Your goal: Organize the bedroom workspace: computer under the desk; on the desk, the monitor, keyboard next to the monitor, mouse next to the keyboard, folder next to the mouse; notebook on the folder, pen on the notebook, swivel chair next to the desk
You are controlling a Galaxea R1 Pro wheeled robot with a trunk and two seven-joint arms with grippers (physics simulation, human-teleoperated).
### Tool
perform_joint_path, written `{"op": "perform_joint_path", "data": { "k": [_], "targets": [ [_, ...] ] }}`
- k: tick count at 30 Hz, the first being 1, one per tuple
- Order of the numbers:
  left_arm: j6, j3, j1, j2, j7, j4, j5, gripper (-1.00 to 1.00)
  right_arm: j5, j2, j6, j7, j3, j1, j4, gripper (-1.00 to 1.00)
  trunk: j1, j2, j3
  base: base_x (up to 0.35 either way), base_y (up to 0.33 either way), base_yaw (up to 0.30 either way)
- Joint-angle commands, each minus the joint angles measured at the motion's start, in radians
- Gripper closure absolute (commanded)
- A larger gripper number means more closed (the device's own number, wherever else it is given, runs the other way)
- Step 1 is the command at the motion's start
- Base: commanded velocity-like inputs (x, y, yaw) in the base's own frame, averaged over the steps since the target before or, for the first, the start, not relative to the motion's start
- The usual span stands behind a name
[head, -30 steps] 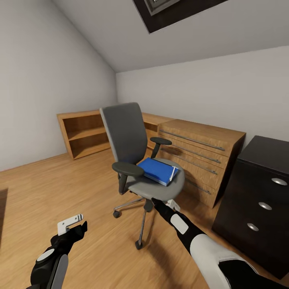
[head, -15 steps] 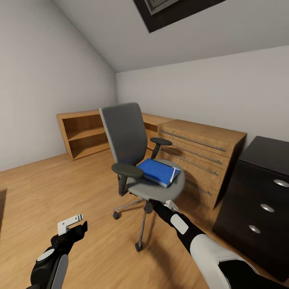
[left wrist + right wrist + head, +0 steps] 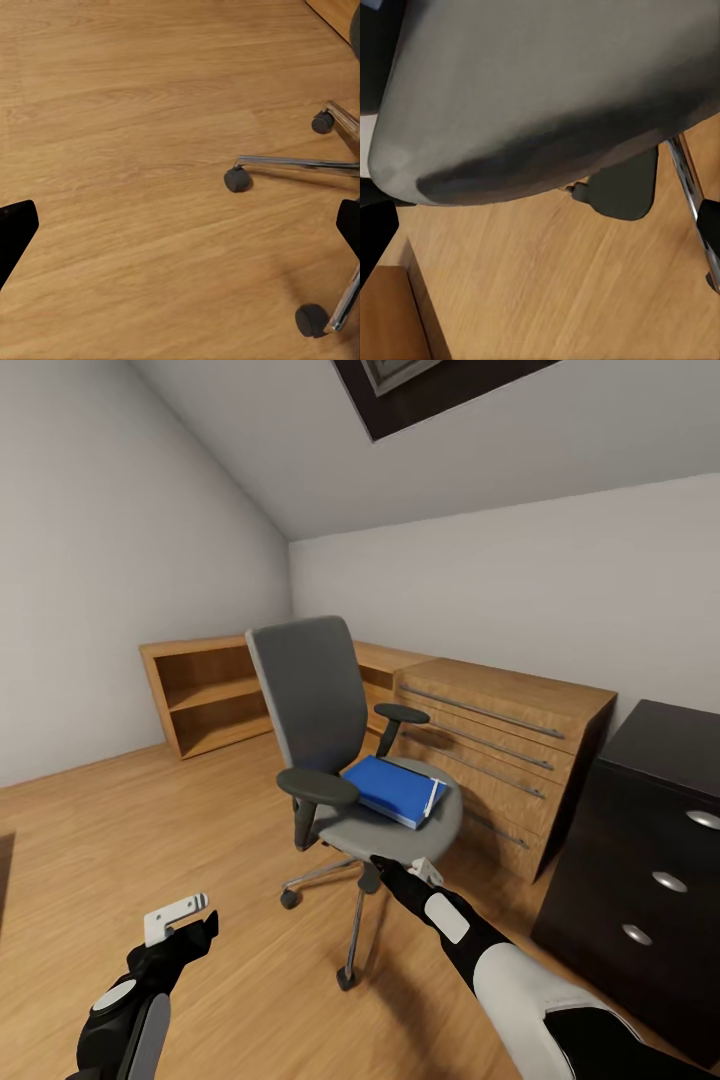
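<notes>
The swivel chair (image 3: pixel 310 700), grey with black armrests and a chrome base, stands in the middle of the room. On its seat lies the blue folder (image 3: pixel 390 785), with a thin white stick, perhaps the pen (image 3: pixel 432 797), along its right edge. My right gripper (image 3: pixel 400 870) is open at the seat's front edge, just below it; the right wrist view looks down on the seat's front edge and the floor. Over bare floor, left of the chair's base (image 3: pixel 300 163), my left gripper (image 3: pixel 180 915) is open and empty. At the right stands the desk's black drawer unit (image 3: pixel 650 860). Monitor, keyboard, mouse, computer and notebook are out of view.
Low light-wood cabinets (image 3: pixel 500 750) with drawers line the back wall right behind the chair. An open wooden shelf unit (image 3: pixel 205 695) stands in the far corner. Wooden floor (image 3: pixel 150 820) stretches to the left of the chair.
The chair's seat and base have come slightly nearer while my right gripper stays at the seat's front edge. The drawer unit has slid a little rightward in the picture. The left arm has not moved.
</notes>
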Motion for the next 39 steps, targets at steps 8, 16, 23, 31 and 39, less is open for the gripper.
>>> {"op": "perform_joint_path", "data": {
  "k": [8, 16, 23, 31, 39],
  "targets": [
    [0.004, 0.000, 0.000, -0.001, 0.007, -0.001, 0.011, -1.00, -0.008, 0.000, 0.002, 0.000, 0.003, -0.001, 0.000, -1.00, 0.000, 0.000, -0.001, 0.141, 0.000, 0.000],
    [0.002, -0.002, 0.000, -0.001, 0.007, -0.001, 0.011, -1.00, -0.006, 0.000, 0.000, 0.001, 0.003, -0.001, 0.000, -1.00, 0.000, 0.000, -0.001, 0.197, 0.000, 0.000],
    [0.002, -0.002, 0.000, -0.001, 0.007, -0.001, 0.011, -1.00, -0.006, 0.000, 0.000, 0.001, 0.003, -0.001, 0.000, -1.00, 0.000, 0.000, -0.001, 0.215, 0.000, 0.000],
    [0.002, -0.002, 0.000, -0.002, 0.008, -0.001, 0.011, -1.00, -0.006, 0.000, -0.001, 0.001, 0.004, -0.001, 0.000, -1.00, 0.000, 0.000, -0.001, 0.216, 0.000, 0.000],
    [0.004, -0.007, 0.000, -0.001, 0.007, 0.000, 0.011, -1.00, -0.006, 0.000, -0.001, 0.001, 0.004, -0.001, 0.000, -1.00, 0.000, 0.000, -0.001, 0.218, 0.000, 0.000]
  ]
}}
